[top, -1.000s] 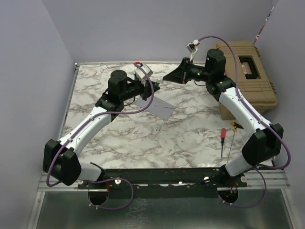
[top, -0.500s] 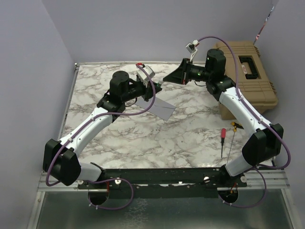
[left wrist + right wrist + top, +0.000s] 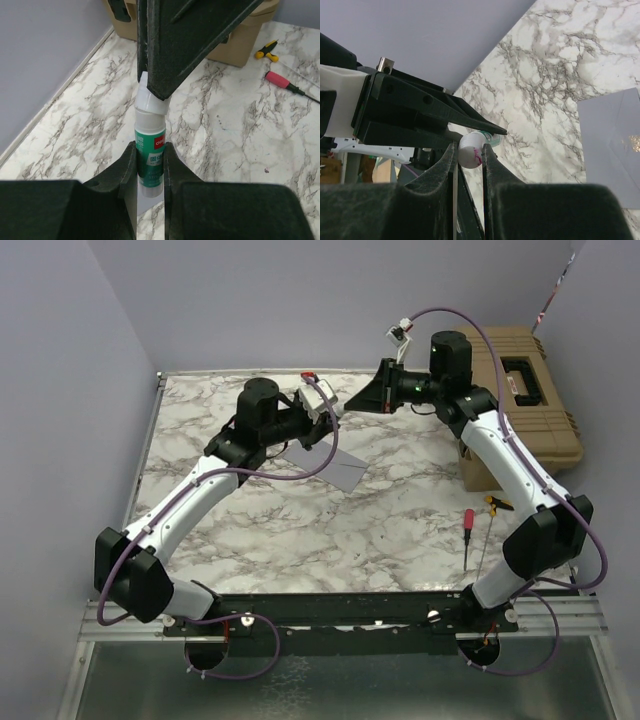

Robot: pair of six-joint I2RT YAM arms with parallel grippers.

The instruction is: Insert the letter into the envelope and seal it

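The grey-lavender envelope [image 3: 338, 470] lies flat on the marble table below both grippers; it also shows in the right wrist view [image 3: 612, 145]. The tan letter is not in view. My left gripper [image 3: 149, 145] is shut on the green-labelled body of a glue stick [image 3: 150, 155] and holds it above the table. My right gripper [image 3: 469, 150] is shut on the stick's white cap [image 3: 470, 148], which has a red smear. In the top view the left gripper [image 3: 333, 413] and the right gripper [image 3: 352, 403] meet tip to tip above the envelope's far end.
A tan toolbox [image 3: 525, 390] stands at the back right. A red-handled screwdriver [image 3: 467, 530] and a yellow-black tool [image 3: 492, 503] lie on the table's right side. Grey walls close the table at the back and left.
My left gripper has stayed nearly in place with the glue stick. It now meets the right gripper, whose fingers sit around the cap. The envelope has not moved.
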